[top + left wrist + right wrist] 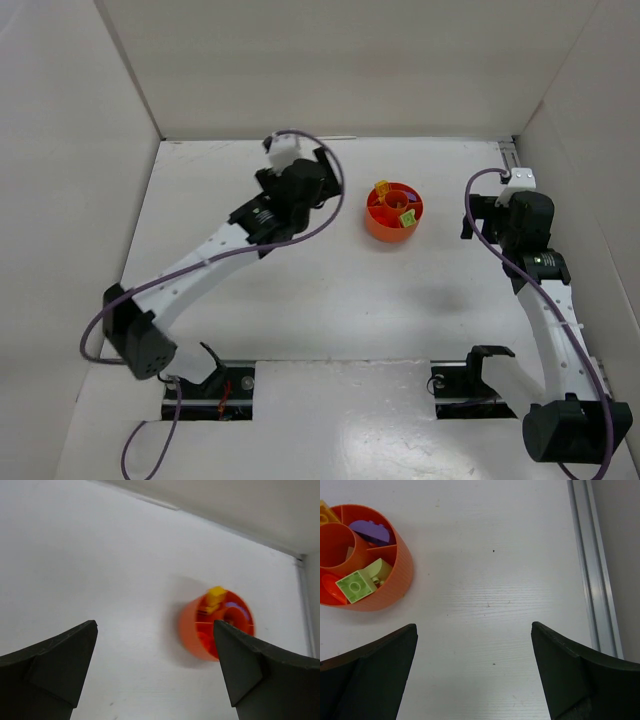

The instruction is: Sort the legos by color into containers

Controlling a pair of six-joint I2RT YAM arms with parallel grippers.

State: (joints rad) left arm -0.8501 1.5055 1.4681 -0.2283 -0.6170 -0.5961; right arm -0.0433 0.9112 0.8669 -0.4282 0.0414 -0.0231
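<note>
Toward the far edge of the bench (320,290), a bit right of centre: orange dish (378,230), between the two arms. State: left tool (155,627) hangs left of the dish, jaws wide apart, nothing in them. Same for the right tool (473,627), wide and empty over bare bench near the right-edge rail (592,555).

No loose bricks visible on the bench, so my read is that sorting is at or near the end. The step in hand looks like clearing off from the dish: lift straight up and keep the tool off the rim, since the dish looks light and would likely slide.

Check the yellow brick (216,595). It looks perched high at the far rim in the blurred left wrist view and may not be seated.

Count: 1 dish, 1 yellow, 1 purple brick (369,531), 2 pale green bricks (354,586), maybe 1 orange piece, hard to tell against the dish. 2 tools.
</note>
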